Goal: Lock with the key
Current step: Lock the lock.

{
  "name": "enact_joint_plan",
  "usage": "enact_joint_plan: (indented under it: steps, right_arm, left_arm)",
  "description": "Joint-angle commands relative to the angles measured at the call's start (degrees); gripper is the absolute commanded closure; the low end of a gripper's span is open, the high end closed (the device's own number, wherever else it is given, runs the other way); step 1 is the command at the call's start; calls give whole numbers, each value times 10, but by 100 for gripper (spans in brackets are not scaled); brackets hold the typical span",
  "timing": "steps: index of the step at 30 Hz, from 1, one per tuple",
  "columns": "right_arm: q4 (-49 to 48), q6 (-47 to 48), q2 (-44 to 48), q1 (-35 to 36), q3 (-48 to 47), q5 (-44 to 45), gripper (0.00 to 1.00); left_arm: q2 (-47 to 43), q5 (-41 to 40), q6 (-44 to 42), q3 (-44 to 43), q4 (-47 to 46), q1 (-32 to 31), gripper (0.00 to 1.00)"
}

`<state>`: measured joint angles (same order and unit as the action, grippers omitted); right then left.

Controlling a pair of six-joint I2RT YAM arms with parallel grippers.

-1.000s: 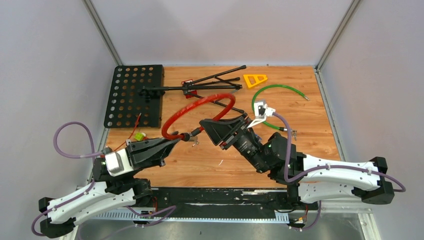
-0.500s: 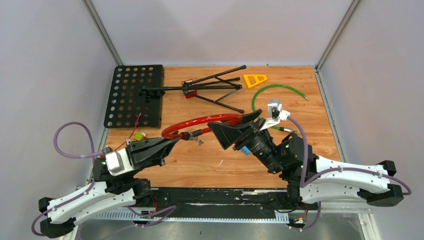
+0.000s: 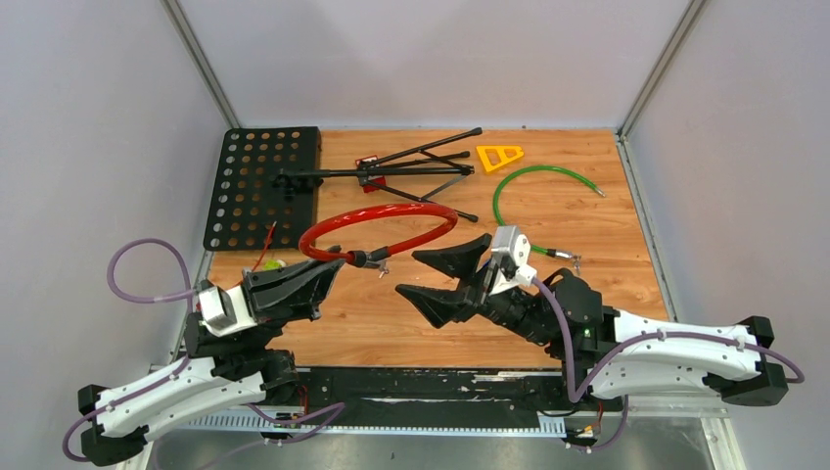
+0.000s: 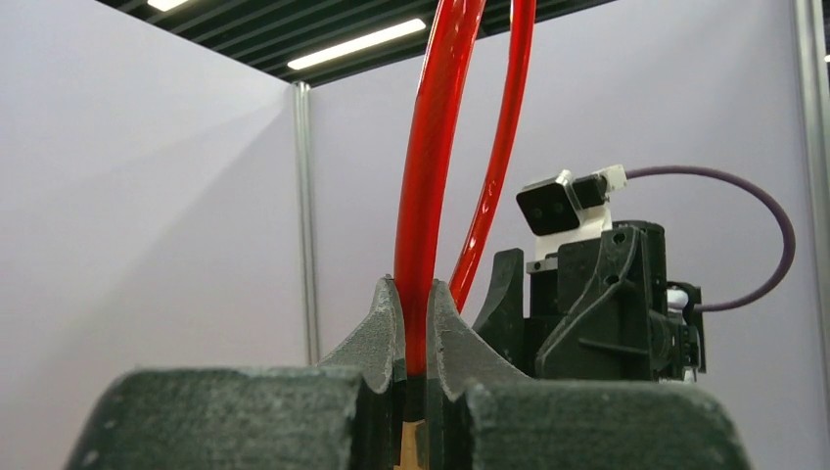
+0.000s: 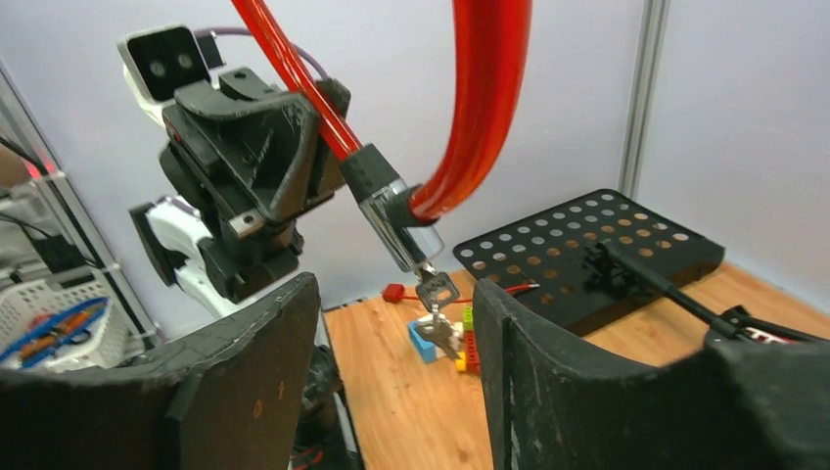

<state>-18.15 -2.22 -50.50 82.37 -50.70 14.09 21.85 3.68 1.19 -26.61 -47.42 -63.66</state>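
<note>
Left end effector (image 3: 331, 267) clamped on red cable lock (image 3: 377, 217), loop lifted off counter (image 3: 391, 328). Right end effector (image 3: 408, 274) agape. Key (image 5: 438, 290) sits in barrel at its lower end. Cable likely springy and slick; key small and rigid, so pinch flat head.

Bright, even light falls from long ceiling lamps (image 4: 357, 44). Shadows on the table (image 3: 626, 264) are soft and small. Both wrist views look a bit fuzzy at the bottom.

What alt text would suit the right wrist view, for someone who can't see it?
A red cable lock hangs in mid-air with a key in its barrel, just beyond the open right pincer. The left pincer grips its cable behind.
</note>
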Motion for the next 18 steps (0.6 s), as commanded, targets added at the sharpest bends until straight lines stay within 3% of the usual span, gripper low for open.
enact_joint_plan:
  steps: [1,4,7,13,18]
  right_arm:
    - [-5,70,15,1,10,-10,43]
    - [29,57,18,-7,-2,5,46]
    - [93,27,11,-58,-38,-68,47]
    - [130,-44,-9,-202,-76,-351,46]
    - [132,-58,-46,-235,-107,-491,43]
  left_arm:
    - [2,-23,35,-22,-62,-1,100]
    - [4,-32,45,-32,-44,-1,100]
    - [3,-21,51,-37,-36,-1,100]
    - [4,3,66,-48,-28,-1,100]
    - [8,14,73,-59,-24,-1,100]
